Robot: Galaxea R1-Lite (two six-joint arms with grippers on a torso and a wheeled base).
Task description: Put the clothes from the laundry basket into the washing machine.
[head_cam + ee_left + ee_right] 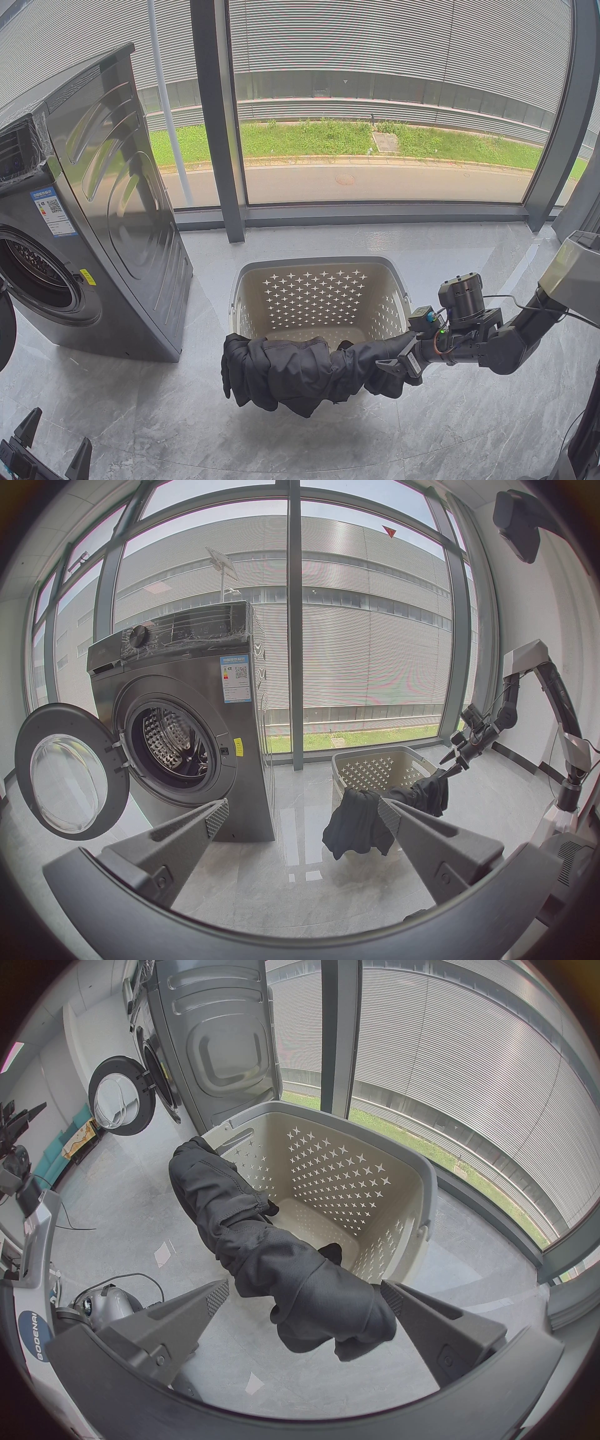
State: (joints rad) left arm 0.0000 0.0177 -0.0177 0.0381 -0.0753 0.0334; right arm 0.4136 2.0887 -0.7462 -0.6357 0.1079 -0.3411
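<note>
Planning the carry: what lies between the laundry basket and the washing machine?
Only bare floor between basket and washing machine, in the head view.

laundry basket (320, 260) near rim behind clothes (294, 375), washing machine (94, 250) cut off

Washing machine (119, 206): dark grey metal casing with a smooth satin sheen. Its perforated drum (172, 742) is bright bare metal, and its door (65, 783) has a glossy clear pane. Laundry basket (319, 294): cream plastic, matt and smooth. Garment (294, 375): dark matt cloth, creased; floor (187, 425): polished grey stone-look tile, reflective.
</note>
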